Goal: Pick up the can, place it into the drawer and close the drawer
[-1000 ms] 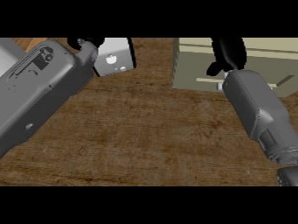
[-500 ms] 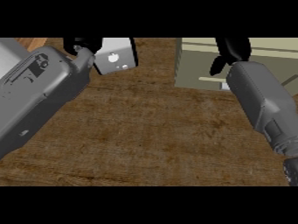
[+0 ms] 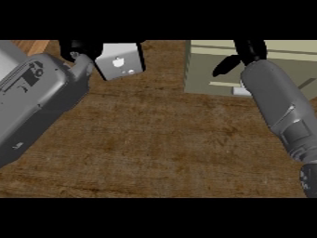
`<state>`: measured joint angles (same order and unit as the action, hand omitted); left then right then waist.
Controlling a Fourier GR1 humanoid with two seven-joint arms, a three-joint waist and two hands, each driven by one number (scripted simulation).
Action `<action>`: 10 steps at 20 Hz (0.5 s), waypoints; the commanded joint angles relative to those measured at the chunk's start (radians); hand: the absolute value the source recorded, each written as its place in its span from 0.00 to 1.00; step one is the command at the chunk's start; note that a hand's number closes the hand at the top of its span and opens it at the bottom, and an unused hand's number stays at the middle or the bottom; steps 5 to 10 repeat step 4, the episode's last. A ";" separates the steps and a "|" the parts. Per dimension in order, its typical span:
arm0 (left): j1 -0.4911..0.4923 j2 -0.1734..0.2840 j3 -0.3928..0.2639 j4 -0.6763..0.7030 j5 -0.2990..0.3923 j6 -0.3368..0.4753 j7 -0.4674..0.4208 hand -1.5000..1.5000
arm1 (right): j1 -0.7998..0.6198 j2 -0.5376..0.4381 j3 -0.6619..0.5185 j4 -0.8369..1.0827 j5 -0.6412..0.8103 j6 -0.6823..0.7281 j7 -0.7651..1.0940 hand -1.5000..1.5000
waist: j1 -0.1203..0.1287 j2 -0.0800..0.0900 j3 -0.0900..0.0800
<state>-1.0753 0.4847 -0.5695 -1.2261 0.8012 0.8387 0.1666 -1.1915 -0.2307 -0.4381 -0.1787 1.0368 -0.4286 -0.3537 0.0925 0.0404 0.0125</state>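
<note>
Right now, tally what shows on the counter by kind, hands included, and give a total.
Box: 1, silvery, at the top edge by the left hand.
Drawer unit: 1, pale olive, at the upper right.
Hands: 2, the left hand beside the box and the right hand over the drawer unit.
Total: 4.

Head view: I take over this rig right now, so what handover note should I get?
Left hand is at the silver-grey box, near the view's top left; whether it grips the box is unclear. Right hand, open, holds nothing over the beige drawer unit. Can just released into the drawer. Remaining: close the drawer.
</note>
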 commanded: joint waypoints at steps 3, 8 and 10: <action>0.034 0.001 -0.010 -0.029 -0.020 0.020 0.003 0.00 | -0.048 0.023 -0.151 -0.024 -0.168 0.071 -0.084 0.00 | 0.007 -0.007 -0.008; 0.044 0.007 -0.011 -0.063 -0.017 0.012 0.004 0.00 | -0.067 0.036 -0.163 -0.026 -0.178 0.055 -0.057 0.00 | 0.021 -0.010 -0.009; 0.044 0.007 -0.011 -0.063 -0.017 0.012 0.004 0.00 | -0.067 0.036 -0.163 -0.026 -0.178 0.055 -0.057 0.00 | 0.021 -0.010 -0.009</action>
